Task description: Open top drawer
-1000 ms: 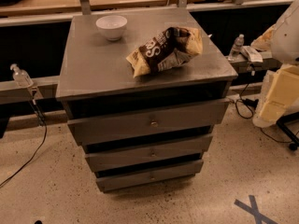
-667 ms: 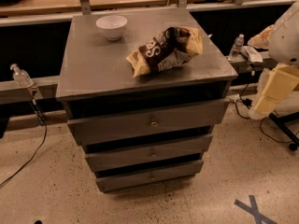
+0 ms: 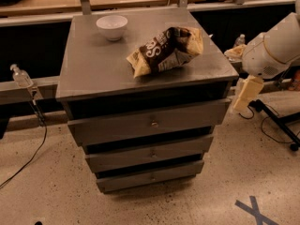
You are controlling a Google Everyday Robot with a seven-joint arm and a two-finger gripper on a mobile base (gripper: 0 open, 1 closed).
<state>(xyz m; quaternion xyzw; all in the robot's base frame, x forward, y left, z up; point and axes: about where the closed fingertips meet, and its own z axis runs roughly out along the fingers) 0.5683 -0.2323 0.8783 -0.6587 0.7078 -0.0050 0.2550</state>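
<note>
The top drawer (image 3: 140, 124) is the widest grey metal front of a three-drawer cabinet, just under the cabinet's top. It has one small round knob (image 3: 153, 123) at its middle. Its front looks closed. My gripper (image 3: 245, 95), cream-coloured, hangs from the white arm (image 3: 274, 50) to the right of the cabinet. It is higher than the top drawer and apart from it.
A chip bag (image 3: 165, 49) and a white bowl (image 3: 112, 26) lie on the cabinet top (image 3: 93, 69). Two narrower drawers (image 3: 150, 154) sit below. A plastic bottle (image 3: 21, 76) stands at left. Cables and a black stand leg (image 3: 276, 121) lie on the floor at right.
My gripper and arm have moved left, closer to the cabinet's right side. The drawer, bag and bowl have not moved.
</note>
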